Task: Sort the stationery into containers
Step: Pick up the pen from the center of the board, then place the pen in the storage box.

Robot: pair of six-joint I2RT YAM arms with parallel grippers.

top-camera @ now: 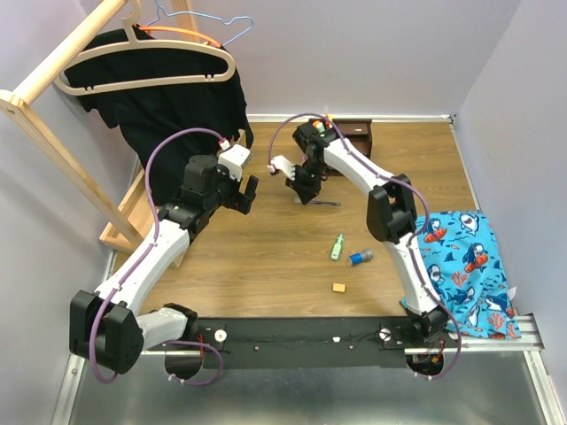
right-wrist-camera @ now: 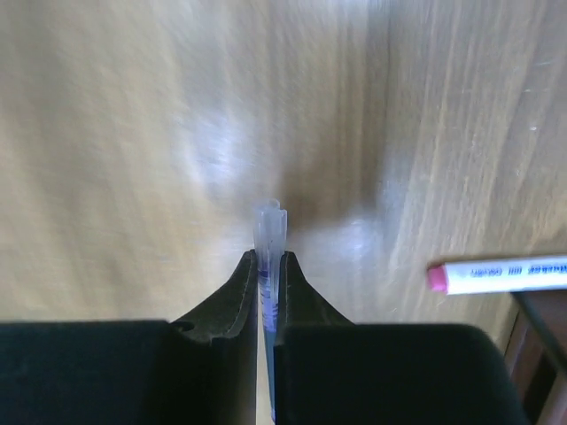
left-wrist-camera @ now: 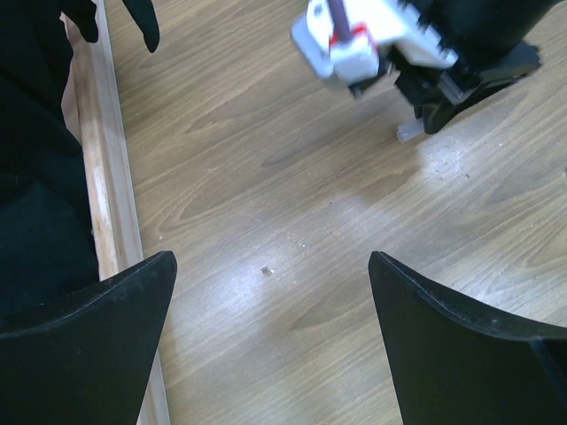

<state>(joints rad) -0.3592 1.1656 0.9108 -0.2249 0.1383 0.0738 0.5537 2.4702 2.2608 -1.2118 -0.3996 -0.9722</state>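
Note:
My right gripper is shut on a thin purple pen with a clear cap; the cap pokes out past the fingertips, close above the wooden table. A white pen with a pink end lies to its right. From above, the right gripper hangs just in front of the dark brown organizer. A green highlighter, a blue-capped tube and a small orange eraser lie nearer the front. My left gripper is open over bare table, left of the right gripper.
A light wooden clothes rack with a black garment and hangers fills the back left; its base rail runs beside my left gripper. A blue fish-print cloth lies at the right edge.

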